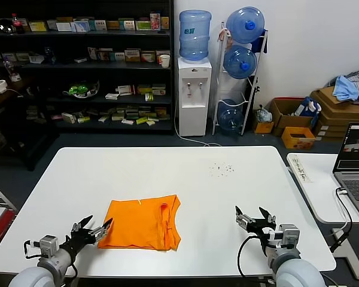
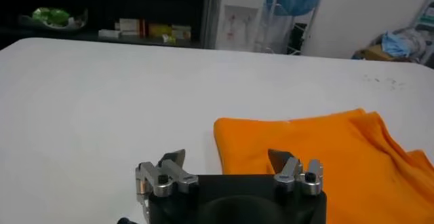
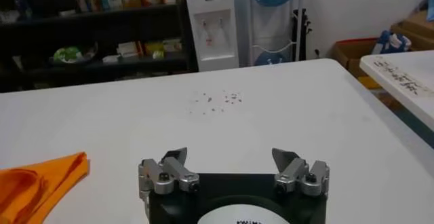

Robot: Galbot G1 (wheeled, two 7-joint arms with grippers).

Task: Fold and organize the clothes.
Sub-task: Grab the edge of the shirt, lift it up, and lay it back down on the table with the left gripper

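Observation:
The orange T-shirt (image 1: 142,222) lies folded into a rough rectangle on the white table (image 1: 167,173), near its front edge, plain side up. My left gripper (image 1: 96,226) is open and empty just at the shirt's front left corner. In the left wrist view the shirt (image 2: 325,157) fills the area beyond one finger of the gripper (image 2: 228,159). My right gripper (image 1: 253,215) is open and empty over bare table, well to the right of the shirt. The right wrist view shows the gripper (image 3: 230,156) and a corner of the shirt (image 3: 41,184).
A small patch of dark specks (image 1: 221,170) marks the table's far right part. A second white table (image 1: 314,179) with a laptop (image 1: 354,161) stands at the right. Shelves (image 1: 78,66), a water dispenser (image 1: 194,89) and cardboard boxes (image 1: 338,113) stand behind.

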